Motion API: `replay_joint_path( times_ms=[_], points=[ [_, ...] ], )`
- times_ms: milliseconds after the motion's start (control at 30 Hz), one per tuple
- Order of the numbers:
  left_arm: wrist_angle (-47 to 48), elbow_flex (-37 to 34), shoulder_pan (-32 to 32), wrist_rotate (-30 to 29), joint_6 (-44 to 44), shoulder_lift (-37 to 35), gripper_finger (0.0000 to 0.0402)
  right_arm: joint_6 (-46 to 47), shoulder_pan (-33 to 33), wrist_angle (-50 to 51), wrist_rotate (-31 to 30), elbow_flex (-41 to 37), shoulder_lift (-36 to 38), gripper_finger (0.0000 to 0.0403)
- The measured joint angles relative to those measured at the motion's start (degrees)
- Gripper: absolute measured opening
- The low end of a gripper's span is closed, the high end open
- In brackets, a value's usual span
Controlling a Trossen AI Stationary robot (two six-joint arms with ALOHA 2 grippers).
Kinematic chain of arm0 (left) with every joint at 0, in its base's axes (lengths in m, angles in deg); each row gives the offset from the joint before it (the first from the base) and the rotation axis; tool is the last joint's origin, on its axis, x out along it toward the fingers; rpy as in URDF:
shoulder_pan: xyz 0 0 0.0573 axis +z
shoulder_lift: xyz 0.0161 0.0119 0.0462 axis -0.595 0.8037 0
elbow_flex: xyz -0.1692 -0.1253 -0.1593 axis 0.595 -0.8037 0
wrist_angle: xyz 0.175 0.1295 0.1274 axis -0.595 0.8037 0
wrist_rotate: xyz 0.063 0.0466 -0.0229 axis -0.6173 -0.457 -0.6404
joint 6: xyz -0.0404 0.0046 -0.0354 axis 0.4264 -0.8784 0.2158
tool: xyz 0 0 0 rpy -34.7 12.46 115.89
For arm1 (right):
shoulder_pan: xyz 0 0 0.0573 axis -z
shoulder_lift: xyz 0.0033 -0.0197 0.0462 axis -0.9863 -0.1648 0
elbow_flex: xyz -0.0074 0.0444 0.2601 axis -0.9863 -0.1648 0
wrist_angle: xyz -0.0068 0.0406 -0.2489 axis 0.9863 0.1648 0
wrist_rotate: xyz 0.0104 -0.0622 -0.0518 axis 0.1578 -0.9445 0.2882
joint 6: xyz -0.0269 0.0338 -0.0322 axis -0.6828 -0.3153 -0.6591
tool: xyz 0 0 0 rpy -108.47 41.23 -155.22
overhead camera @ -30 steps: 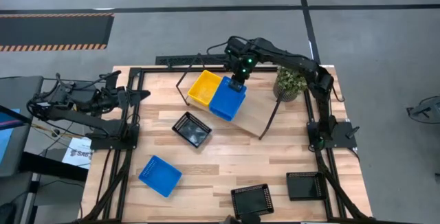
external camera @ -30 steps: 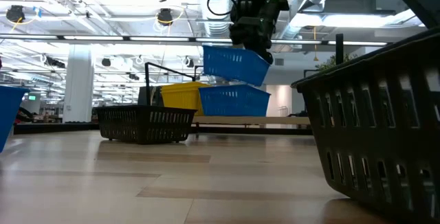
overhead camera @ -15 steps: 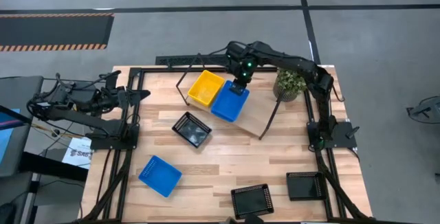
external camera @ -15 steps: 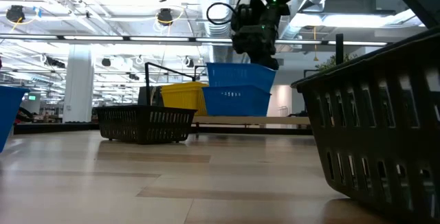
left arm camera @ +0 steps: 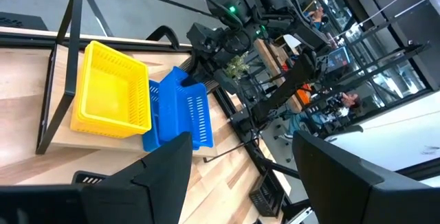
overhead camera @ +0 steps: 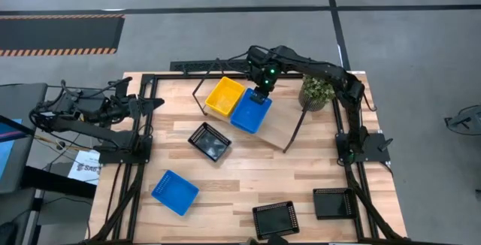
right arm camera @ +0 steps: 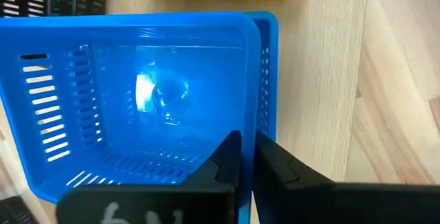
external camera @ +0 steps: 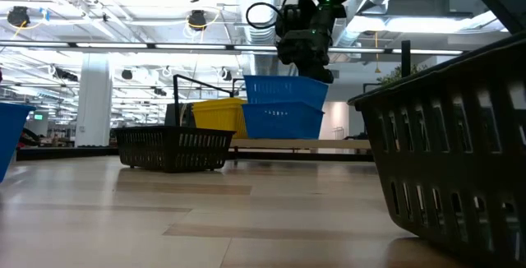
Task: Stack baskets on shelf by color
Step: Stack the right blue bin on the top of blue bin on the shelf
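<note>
On the shelf point(overhead camera: 282, 131) a yellow basket point(overhead camera: 224, 96) stands next to two blue baskets. The upper blue basket point(external camera: 283, 88) sits inside the lower one point(external camera: 279, 121). My right gripper point(overhead camera: 260, 95) comes down from above and is shut on the upper basket's far wall. My left gripper point(left arm camera: 240, 141) waits open at the table's left edge, high up, with nothing between its fingers. A black basket point(overhead camera: 209, 140) and another blue basket point(overhead camera: 175, 192) lie on the tabletop. My right gripper pinches the upper blue basket's far end wall point(right arm camera: 251, 110), one finger point(right arm camera: 227, 161) inside the basket and the other point(right arm camera: 276, 168) outside. The fingers point down from above. The basket rests nested in the lower blue basket point(right arm camera: 269, 52), slightly tilted.
A potted plant point(overhead camera: 317, 91) stands at the shelf's right end. Two more black baskets point(overhead camera: 274, 219) point(overhead camera: 333, 203) sit near the table's front edge. Bare wood lies between the shelf and these baskets.
My right gripper has gone down with the blue basket. The basket hung tilted above the lower blue one a second ago; now it sits nested in it, nearly level. Over the last half second both have kept still.
</note>
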Motion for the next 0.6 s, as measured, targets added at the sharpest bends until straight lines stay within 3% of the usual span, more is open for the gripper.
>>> replay_joint_path(
  times_ms=[233,600],
  points=[
    [0.0,0.0,-0.01,-0.02,-0.17,0.0,0.0238,0.0,0.01,0.0,0.03,0.0,0.0,0.0052],
    [0.0,0.0,-0.01,-0.02,-0.17,0.0,0.0238,0.02,-0.2,-0.01,0.04,0.0,0.01,0.0122]
  ],
)
